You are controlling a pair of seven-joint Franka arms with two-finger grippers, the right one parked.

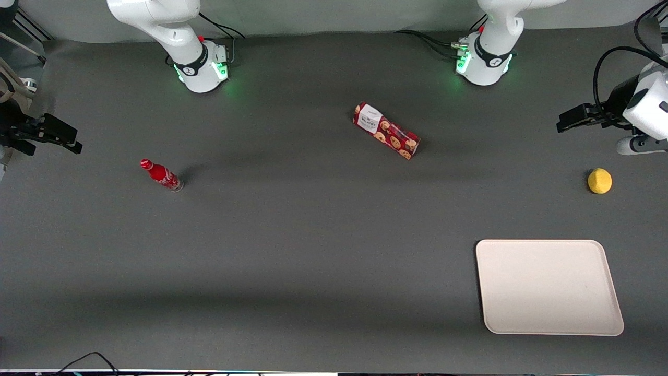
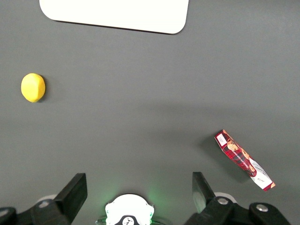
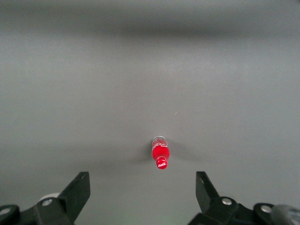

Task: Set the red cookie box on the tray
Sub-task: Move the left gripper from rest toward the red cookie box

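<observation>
The red cookie box [image 1: 386, 130] lies flat on the grey table near the working arm's base, its white label end pointing away from the front camera. It also shows in the left wrist view [image 2: 243, 159]. The cream-white tray [image 1: 548, 287] lies bare, nearer the front camera, toward the working arm's end of the table; one edge of it shows in the left wrist view [image 2: 117, 14]. My left gripper [image 1: 574, 119] hangs at the working arm's end of the table, well apart from the box and the tray. Its jaws stand wide apart with nothing between them [image 2: 138, 187].
A yellow ball-like fruit [image 1: 599, 181] sits on the table between the gripper and the tray, also seen in the left wrist view [image 2: 33, 87]. A small red bottle [image 1: 162, 175] stands toward the parked arm's end. The working arm's base [image 1: 482, 60] stands near the box.
</observation>
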